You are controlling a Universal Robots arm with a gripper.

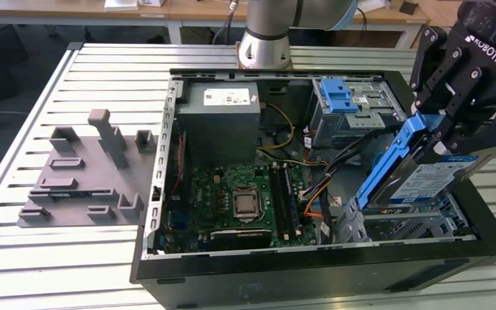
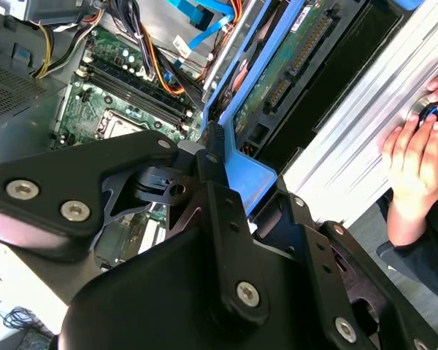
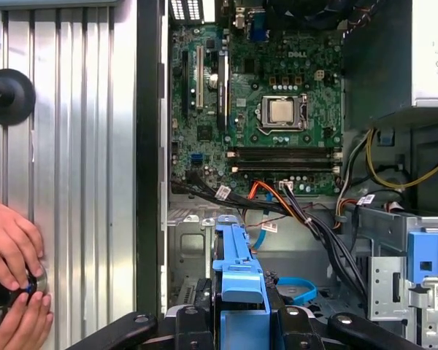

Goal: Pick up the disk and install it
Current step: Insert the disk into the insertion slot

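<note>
Overhead, the arm [image 1: 267, 35] reaches across the open black computer case [image 1: 299, 274], its claw [image 1: 438, 129] pinching the disk [image 1: 442, 175] by its blue plastic frame, tilted above the metal bay [image 1: 403, 225] at the exterior view's right. A green circuit board [image 1: 230, 194] lies beside. A person's hands [image 3: 11, 255] rest on the ribbed table [image 1: 24, 258].

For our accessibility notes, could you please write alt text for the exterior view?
The gripper holds the disk, tilted on edge, over the open computer case near the exterior view's right. A green motherboard lies exposed inside the case.

Slatted metal table [image 1: 50, 271], wooden desks [image 1: 198, 9] behind
</note>
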